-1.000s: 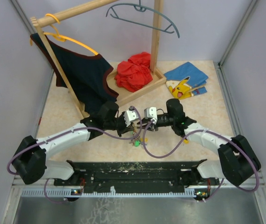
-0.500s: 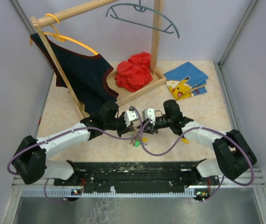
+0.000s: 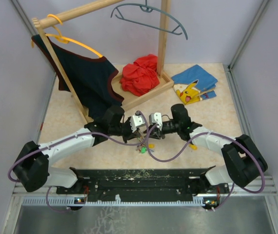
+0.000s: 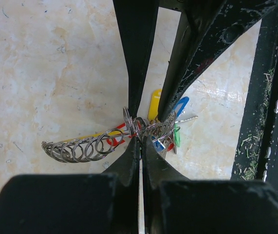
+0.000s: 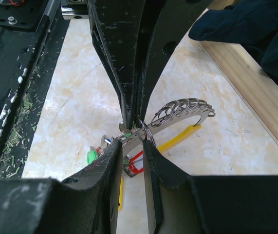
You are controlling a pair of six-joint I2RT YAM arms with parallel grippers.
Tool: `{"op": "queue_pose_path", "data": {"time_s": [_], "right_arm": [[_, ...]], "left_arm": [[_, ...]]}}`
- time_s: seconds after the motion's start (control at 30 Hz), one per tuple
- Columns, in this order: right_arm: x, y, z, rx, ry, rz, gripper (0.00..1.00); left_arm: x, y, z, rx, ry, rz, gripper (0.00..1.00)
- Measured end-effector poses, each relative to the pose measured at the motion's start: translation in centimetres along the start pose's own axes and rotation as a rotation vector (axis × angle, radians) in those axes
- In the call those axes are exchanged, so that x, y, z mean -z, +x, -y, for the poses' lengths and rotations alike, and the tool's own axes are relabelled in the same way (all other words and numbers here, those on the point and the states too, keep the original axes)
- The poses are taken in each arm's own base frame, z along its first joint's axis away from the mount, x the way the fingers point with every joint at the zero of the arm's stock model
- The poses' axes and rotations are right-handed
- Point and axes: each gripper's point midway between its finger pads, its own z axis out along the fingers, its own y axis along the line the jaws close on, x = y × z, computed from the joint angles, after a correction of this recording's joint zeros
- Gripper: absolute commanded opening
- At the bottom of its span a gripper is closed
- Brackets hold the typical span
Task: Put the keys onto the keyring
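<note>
**A:** On the near side of the wooden rack (image 3: 164, 44), just short of its base, both grippers meet tip to tip above the table (image 3: 212, 117). What is the left gripper (image 4: 139, 141) doing?

**B:** Its fingers are fully closed, pinching the wire of the keyring (image 4: 129, 118). The ring hangs clear of the tabletop between the two arms.

**A:** And the right gripper (image 5: 133, 141)?

**B:** It is partly closed from the opposite side, with ring wire and a red tag in its gap. It looks like a pinch on the same keyring, right against the left tips.

**A:** Where are the keys (image 4: 177, 106)?

**B:** They are bunched at the ring just under the tips, on the side away from the rack, with yellow, blue, green and red tags. A curved chain of small rings (image 4: 80, 148) trails sideways from the same spot. I cannot tell whether every key is threaded.

**A:** What could go wrong?

**B:** Both holds sit on thin round wire, nearly touching. If either arm twists or pulls, I judge the wire may slip a pinch and the bunch may drop in front of the rack. The chain could snag a fingertip. The crowded tags also hide the ring's split, so a key might be pushed against closed wire.

**A:** What lies further back?

**B:** Clothes and hangers: a dark vest (image 3: 87, 78) hanging from the rack's rail, a red cloth (image 3: 139, 74) on its base, and a blue printed cloth (image 3: 194, 83) just right of it.
</note>
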Motion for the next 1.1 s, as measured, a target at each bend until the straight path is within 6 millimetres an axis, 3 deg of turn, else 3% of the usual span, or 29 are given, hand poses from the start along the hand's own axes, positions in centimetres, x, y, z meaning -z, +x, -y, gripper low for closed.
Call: {"op": "queue_pose_path", "data": {"time_s": [0.57, 1.1], "right_arm": [[0.0, -0.9, 1.3, 0.046, 0.049, 0.023, 0.26], [-0.3, -0.9, -0.7, 0.044, -0.084, 0.032, 0.17]], "left_arm": [[-0.1, -0.3, 0.5, -0.015, 0.033, 0.009, 0.0], [-0.1, -0.9, 0.6, -0.008, 0.047, 0.006, 0.0]]}}
